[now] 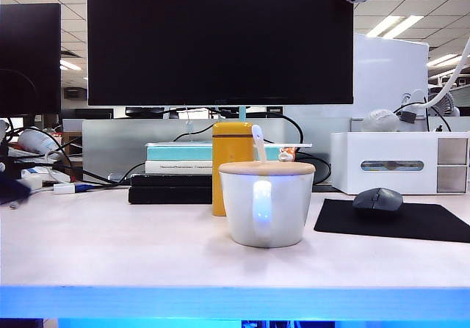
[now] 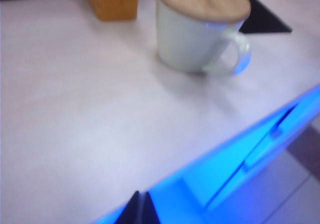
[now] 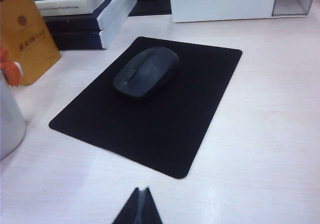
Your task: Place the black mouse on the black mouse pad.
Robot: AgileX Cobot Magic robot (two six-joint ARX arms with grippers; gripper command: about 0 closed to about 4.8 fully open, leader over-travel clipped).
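Note:
The black mouse (image 1: 377,198) (image 3: 146,71) rests on the black mouse pad (image 1: 411,221) (image 3: 150,129), toward the pad's far side, at the right of the table. My right gripper (image 3: 142,189) is shut and empty, hovering over bare table just short of the pad's near edge. My left gripper (image 2: 141,194) is also shut and empty, above the table's blue-lit front edge, well away from the mouse. One corner of the pad (image 2: 265,23) shows behind the mug in the left wrist view. Neither gripper is clearly seen in the exterior view.
A white mug (image 1: 266,205) (image 2: 195,38) with a wooden lid stands mid-table, a yellow box (image 1: 231,159) (image 3: 25,33) behind it. Stacked books (image 1: 172,188) and a monitor (image 1: 220,38) line the back. A white drawer unit (image 1: 400,163) (image 3: 225,6) sits behind the pad.

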